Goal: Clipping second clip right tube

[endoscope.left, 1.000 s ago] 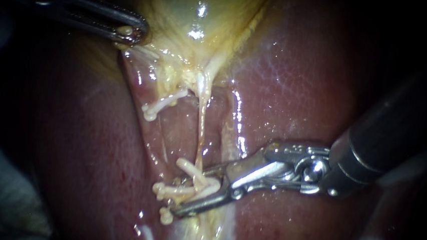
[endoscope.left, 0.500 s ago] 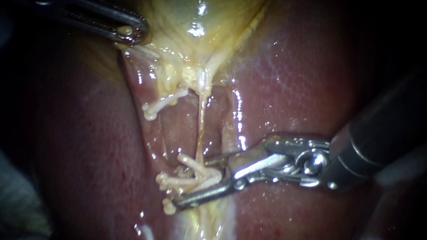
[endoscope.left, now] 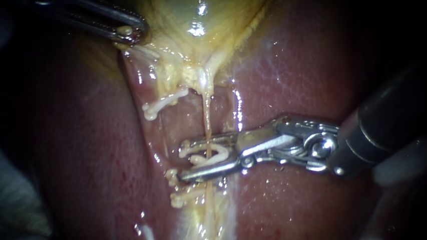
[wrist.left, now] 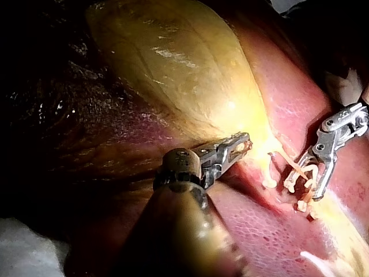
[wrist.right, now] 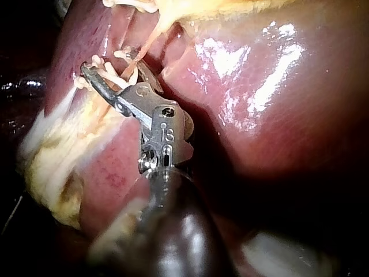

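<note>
The right tube [endoscope.left: 206, 119] is a thin yellow strand running down from the gallbladder [endoscope.left: 196, 8]. My right instrument [endoscope.left: 196, 157] comes in from the right. Its jaws straddle the tube from both sides and hold a white clip [endoscope.left: 210, 154] between them. Just below, another white clip [endoscope.left: 178, 199] sits on the same tube. A third clip [endoscope.left: 160, 105] sits on the left tube. At the upper left, the jaws of my left instrument [endoscope.left: 129, 32] are shut on the gallbladder's edge. The right wrist view shows the jaws [wrist.right: 106, 69] around the tube, and the left wrist view shows the grip [wrist.left: 239, 144].
Glossy red liver [endoscope.left: 296, 80] lies on both sides of the groove that holds the tubes. Pale yellow fatty tissue [endoscope.left: 206, 225] runs down below the clips. The right instrument's dark shaft [endoscope.left: 394, 122] crosses over the liver.
My right instrument has moved up along the right tube with its clip, away from the lower clip. The left instrument has not moved.
</note>
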Action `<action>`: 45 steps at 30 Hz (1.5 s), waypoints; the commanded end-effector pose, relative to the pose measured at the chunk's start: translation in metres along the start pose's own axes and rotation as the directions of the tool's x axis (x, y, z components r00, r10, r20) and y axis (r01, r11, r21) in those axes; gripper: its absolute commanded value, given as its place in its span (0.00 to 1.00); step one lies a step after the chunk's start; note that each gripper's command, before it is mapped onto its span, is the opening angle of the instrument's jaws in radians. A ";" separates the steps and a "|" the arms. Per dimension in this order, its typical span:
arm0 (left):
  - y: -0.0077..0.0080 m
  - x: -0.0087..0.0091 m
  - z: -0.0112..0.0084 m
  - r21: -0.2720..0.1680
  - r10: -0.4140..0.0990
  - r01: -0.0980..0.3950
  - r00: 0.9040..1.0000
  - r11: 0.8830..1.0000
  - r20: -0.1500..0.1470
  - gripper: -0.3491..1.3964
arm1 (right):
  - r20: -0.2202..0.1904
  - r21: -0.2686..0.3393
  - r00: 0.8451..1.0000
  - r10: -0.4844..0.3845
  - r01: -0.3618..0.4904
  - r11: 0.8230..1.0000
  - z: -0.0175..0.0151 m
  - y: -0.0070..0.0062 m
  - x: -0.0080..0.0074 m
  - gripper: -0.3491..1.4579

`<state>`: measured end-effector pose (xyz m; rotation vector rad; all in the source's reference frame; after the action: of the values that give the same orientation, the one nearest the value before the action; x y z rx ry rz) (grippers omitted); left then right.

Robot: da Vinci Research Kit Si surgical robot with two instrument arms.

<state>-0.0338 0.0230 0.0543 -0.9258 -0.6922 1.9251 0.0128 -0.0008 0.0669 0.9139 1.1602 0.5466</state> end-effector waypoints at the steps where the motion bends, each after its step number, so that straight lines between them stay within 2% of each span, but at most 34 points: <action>1: 0.0000 0.0000 0.0000 0.000 0.000 0.000 1.000 1.000 0.000 0.00 | -0.022 0.013 1.000 0.022 -0.021 1.000 0.0002 -0.0001 0.0000 0.47; 5: 0.0000 0.0000 0.0000 0.000 0.000 0.000 1.000 1.000 0.000 0.00 | -0.088 0.065 0.993 0.073 -0.068 0.996 0.0000 -0.0004 0.0000 0.47; 10: 0.0000 0.0000 0.0000 0.000 0.000 0.000 1.000 1.000 0.000 0.00 | -0.110 0.140 0.985 0.136 -0.120 0.983 -0.0002 -0.0009 -0.0001 0.47; 16: 0.0000 0.0000 0.0000 0.000 0.000 0.000 1.000 1.000 0.000 0.00 | -0.139 0.231 0.968 0.210 -0.174 0.957 -0.0005 -0.0015 -0.0004 0.47; 28: 0.0000 0.0000 0.0000 0.000 0.000 0.000 1.000 1.000 0.000 0.00 | -0.111 0.304 0.960 0.256 -0.213 0.929 -0.0003 -0.0031 -0.0006 0.45; 35: 0.0000 0.0000 0.0000 0.000 0.000 0.000 1.000 1.000 0.000 0.00 | -0.078 0.348 0.960 0.269 -0.226 0.910 -0.0005 -0.0032 0.0000 0.39; 41: 0.0000 0.0000 0.0000 0.000 0.000 0.000 1.000 1.000 0.000 0.00 | -0.095 0.337 0.954 0.284 -0.237 0.911 -0.0009 -0.0029 0.0008 0.32; 45: 0.0000 0.0000 0.0000 0.000 0.000 0.000 1.000 1.000 0.000 0.00 | -0.094 0.331 0.951 0.296 -0.250 0.910 -0.0011 -0.0027 0.0009 0.21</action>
<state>-0.0338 0.0230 0.0543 -0.9262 -0.6926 1.9254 0.0118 -0.0012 0.0640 1.3492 1.2755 0.6779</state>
